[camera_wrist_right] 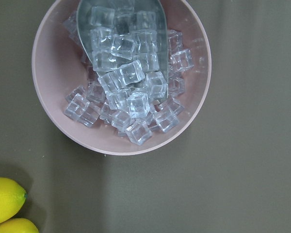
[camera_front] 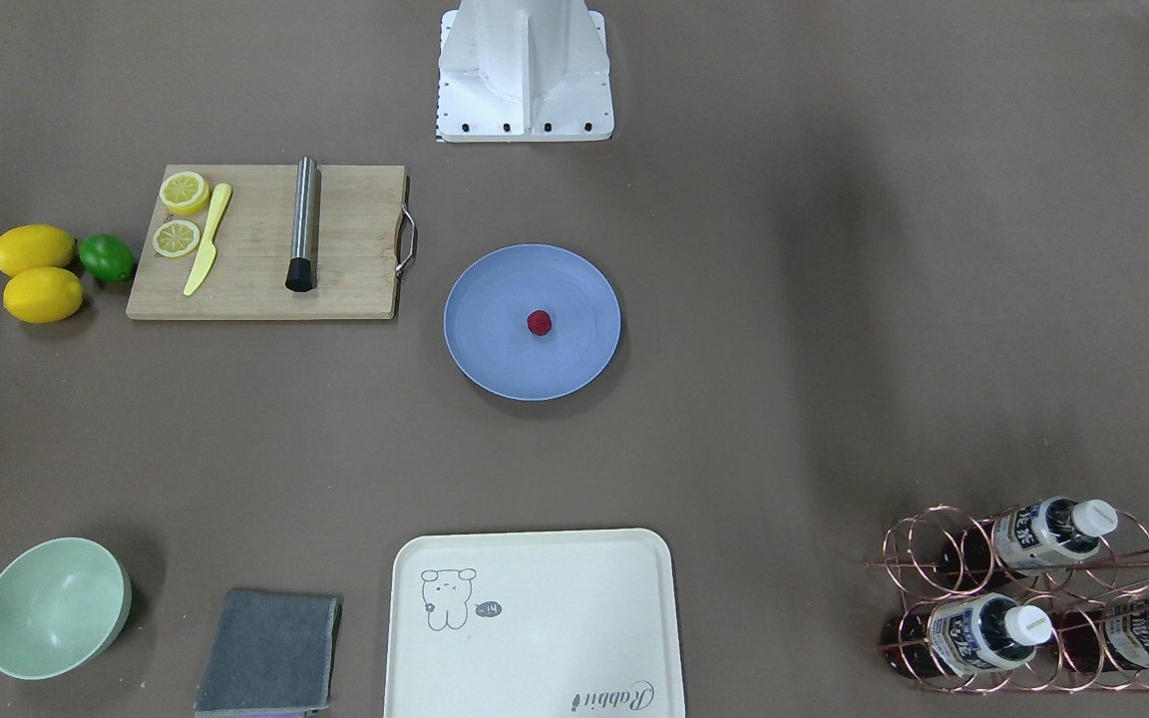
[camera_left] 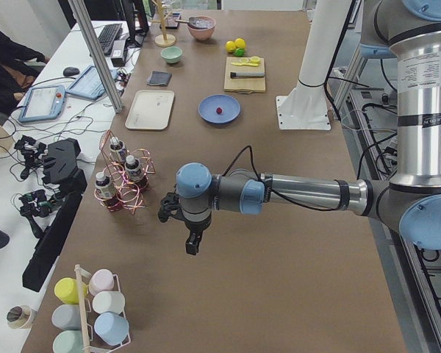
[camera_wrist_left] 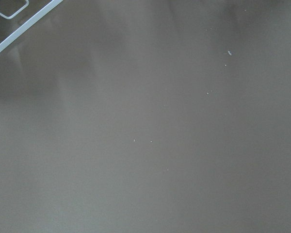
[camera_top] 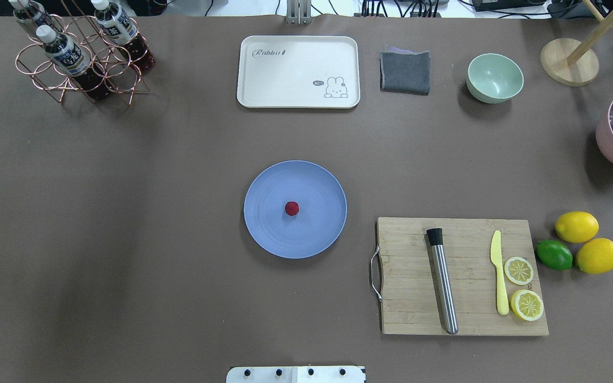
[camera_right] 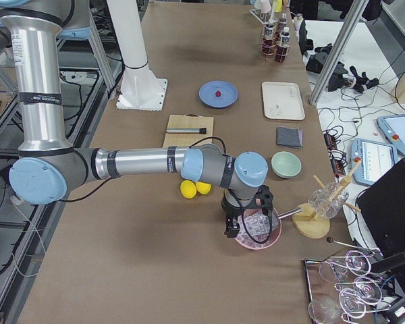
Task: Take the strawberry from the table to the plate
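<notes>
The small dark-red strawberry (camera_top: 291,208) lies near the middle of the round blue-grey plate (camera_top: 274,236), at the centre of the grey-brown table (camera_top: 125,213). The front-facing view shows the same: strawberry (camera_front: 539,322) on plate (camera_front: 495,364). Neither gripper is near it. In the exterior left view my left gripper (camera_left: 192,246) hangs over bare table beside a copper bottle rack (camera_left: 121,180). In the exterior right view my right gripper (camera_right: 229,231) hovers above a pink bowl of ice cubes (camera_wrist_right: 51,102). For both I cannot tell whether they are open or shut.
A wooden cutting board (camera_top: 407,298) carries a steel muddler (camera_top: 443,284), a yellow knife (camera_top: 499,276) and lemon slices. Two lemons (camera_top: 577,226) and a lime (camera_top: 554,255) lie beside it. A cream tray (camera_top: 264,80), grey cloth (camera_top: 404,71) and mint bowl (camera_top: 494,78) line the far side.
</notes>
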